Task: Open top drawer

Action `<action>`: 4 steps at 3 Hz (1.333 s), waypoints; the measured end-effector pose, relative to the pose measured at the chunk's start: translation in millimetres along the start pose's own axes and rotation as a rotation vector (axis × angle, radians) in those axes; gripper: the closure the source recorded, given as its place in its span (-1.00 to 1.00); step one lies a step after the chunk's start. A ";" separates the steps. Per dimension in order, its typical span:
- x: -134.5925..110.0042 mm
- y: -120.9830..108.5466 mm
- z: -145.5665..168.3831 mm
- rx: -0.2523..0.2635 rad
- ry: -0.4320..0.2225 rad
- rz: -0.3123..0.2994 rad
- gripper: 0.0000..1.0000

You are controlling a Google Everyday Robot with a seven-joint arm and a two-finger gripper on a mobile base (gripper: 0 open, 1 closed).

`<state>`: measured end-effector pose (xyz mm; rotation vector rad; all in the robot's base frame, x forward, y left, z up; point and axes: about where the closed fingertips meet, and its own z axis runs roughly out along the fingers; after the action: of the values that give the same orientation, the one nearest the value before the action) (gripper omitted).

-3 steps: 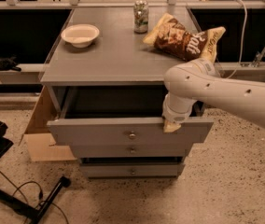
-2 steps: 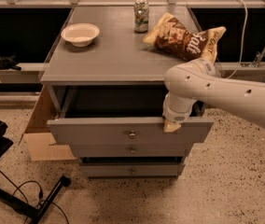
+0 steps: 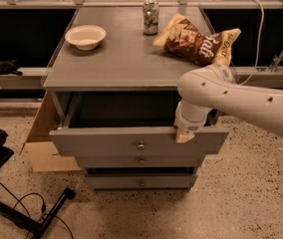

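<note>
Grey wooden top drawer [image 3: 106, 142], wide-fronted with one small round metal knob [image 3: 141, 146] at centre, stands pulled out from under the grey counter [image 3: 121, 63], its dark box exposed. The white robot arm's hand [image 3: 185, 133] sits at the front's upper edge, below the counter's right corner; how far it is open cannot be told.

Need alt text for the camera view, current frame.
The top drawer of a grey cabinet stands open, with the gripper at its front's upper edge, right of the knob. A bowl, a can and a chip bag sit on top.
</note>
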<state>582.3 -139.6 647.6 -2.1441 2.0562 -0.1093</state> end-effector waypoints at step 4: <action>1.4 6.7 -2.4 0.001 -0.010 -0.011 -0.28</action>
<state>575.4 -141.4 648.8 -2.1509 2.0392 -0.1012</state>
